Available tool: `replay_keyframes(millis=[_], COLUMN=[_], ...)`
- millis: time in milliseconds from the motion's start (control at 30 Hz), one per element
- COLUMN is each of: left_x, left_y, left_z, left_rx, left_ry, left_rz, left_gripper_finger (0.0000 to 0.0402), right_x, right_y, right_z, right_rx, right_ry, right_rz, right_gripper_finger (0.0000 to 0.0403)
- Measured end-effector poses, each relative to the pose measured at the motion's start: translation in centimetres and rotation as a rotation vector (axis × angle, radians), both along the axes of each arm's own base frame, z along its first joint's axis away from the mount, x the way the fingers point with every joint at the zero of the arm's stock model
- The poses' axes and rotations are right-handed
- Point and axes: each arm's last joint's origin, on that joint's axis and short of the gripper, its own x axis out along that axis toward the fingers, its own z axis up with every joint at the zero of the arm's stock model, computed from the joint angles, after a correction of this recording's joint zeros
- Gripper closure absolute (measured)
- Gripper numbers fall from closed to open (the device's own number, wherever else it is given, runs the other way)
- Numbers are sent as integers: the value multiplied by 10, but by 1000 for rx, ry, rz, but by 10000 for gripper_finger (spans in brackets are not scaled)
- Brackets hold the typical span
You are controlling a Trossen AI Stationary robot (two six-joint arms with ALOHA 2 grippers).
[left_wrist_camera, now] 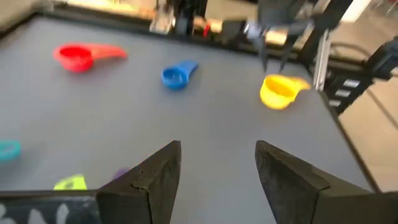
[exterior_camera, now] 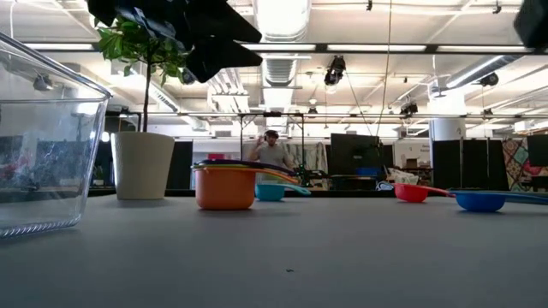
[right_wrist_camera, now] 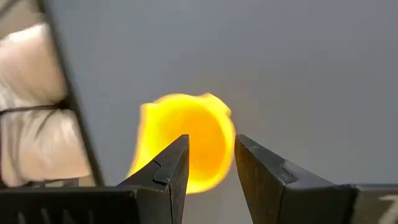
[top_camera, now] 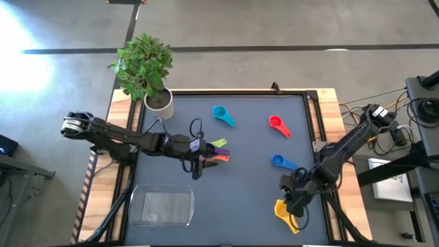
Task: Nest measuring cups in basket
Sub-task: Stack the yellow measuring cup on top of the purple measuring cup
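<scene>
An orange cup [exterior_camera: 224,187] stands on the mat with purple and green cups nested in it; their handles [top_camera: 218,149] fan out toward the right. My left gripper [top_camera: 198,165] hangs open above this stack [exterior_camera: 199,38] and clear of it. Light blue [top_camera: 223,114], red [top_camera: 276,123] and dark blue [top_camera: 280,162] cups lie apart on the mat. The yellow cup [top_camera: 284,211] sits near the right front corner. My right gripper [right_wrist_camera: 209,152] is open just above the yellow cup [right_wrist_camera: 186,134]. The clear basket [top_camera: 161,206] rests on the near left of the mat.
A white pot [top_camera: 159,101] with a leafy plant stands at the far left corner. The raised table frame [top_camera: 317,130] runs close along the right side, beside the yellow cup. Bare mat lies between the basket and the right gripper. A person [exterior_camera: 272,152] stands far off in the room.
</scene>
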Motion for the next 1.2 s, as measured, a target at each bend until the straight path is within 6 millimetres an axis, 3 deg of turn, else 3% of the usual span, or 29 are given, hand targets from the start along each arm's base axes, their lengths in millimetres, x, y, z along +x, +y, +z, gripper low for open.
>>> replay_keyframes(millis=[200,533,633,733,800,967,1200], left_x=[-1,-2,-2,-3,-4,-16,-37], left_y=[0,0,0,0,1,2,6], left_z=[-5,-6,-6,-9,-10,-3,14], left_rx=[12,42,43,47,51,53,87], left_ry=[-18,-15,-13,1,34,92,-4], left_rz=[-7,-20,-20,-22,-23,-24,-6], left_gripper_finger=[223,228,228,228,228,228,228], right_x=[-3,-4,-2,0,3,14,56], right_y=[12,23,27,28,28,19,-33], right_z=[-20,-34,-40,-43,-42,-28,11], right_rx=[39,51,45,28,22,-30,-219], right_ry=[165,259,265,276,259,190,-20], right_rz=[-139,-289,-278,-248,-218,-162,-82], right_gripper_finger=[284,286,302,342,379,394,394])
